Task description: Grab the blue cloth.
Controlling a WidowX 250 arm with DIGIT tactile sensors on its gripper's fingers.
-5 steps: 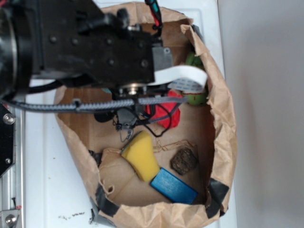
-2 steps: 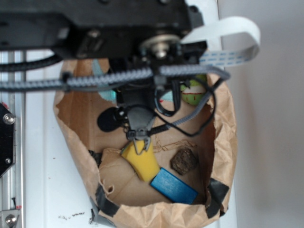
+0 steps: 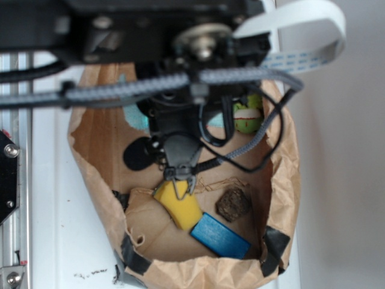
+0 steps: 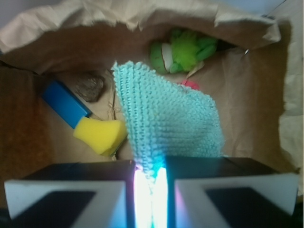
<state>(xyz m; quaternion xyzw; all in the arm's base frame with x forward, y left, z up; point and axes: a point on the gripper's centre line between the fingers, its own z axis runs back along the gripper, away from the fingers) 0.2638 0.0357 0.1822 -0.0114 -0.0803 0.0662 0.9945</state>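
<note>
The blue cloth is a pale teal knitted-looking piece that hangs from my gripper in the wrist view, spreading out over the bag floor. The jaws are pressed together on a pinched corner of it, with bright light between them. In the exterior view only a teal patch of the blue cloth shows under the black arm, which covers the upper half of the bag.
A rumpled brown paper bag walls everything in. On its floor lie a yellow sponge wedge, a deep-blue block, a brown lump, a green toy and a red wad.
The arm has swung right and come closer to the exterior camera. The teal cloth now shows under it, and the red wad is now covered.
</note>
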